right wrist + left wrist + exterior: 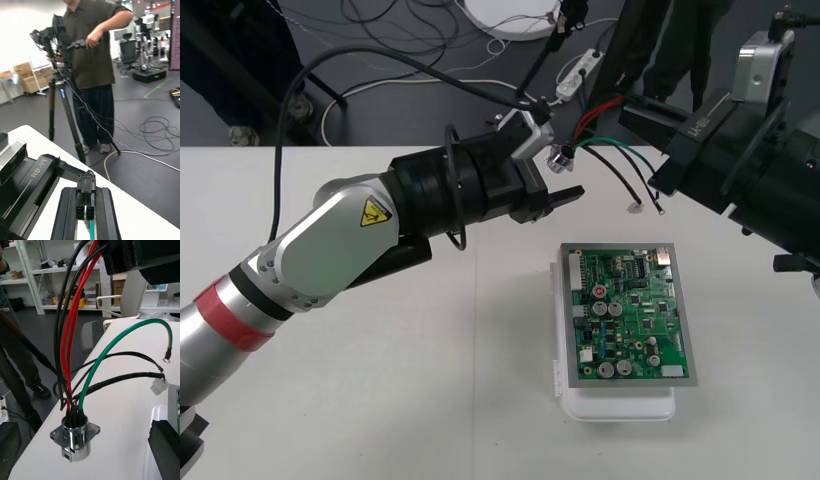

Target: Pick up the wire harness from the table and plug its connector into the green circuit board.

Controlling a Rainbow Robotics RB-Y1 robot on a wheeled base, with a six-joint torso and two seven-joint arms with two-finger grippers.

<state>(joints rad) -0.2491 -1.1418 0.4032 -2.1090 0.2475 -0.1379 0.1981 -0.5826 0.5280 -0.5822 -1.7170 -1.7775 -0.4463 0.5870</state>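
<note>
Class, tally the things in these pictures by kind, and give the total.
Green circuit board: 1
White base: 1
Red, black and green wire harness with round metal socket: 1
Black two-finger pincers: 2 (left pincer, right pincer)
Total: 5

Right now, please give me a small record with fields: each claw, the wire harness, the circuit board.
Right claw: shut on the black plug, near the far edge of the table
Left claw: open around the metal socket
Wires: run from socket up to plug
Circuit board: on its white base, harness not plugged in
</note>
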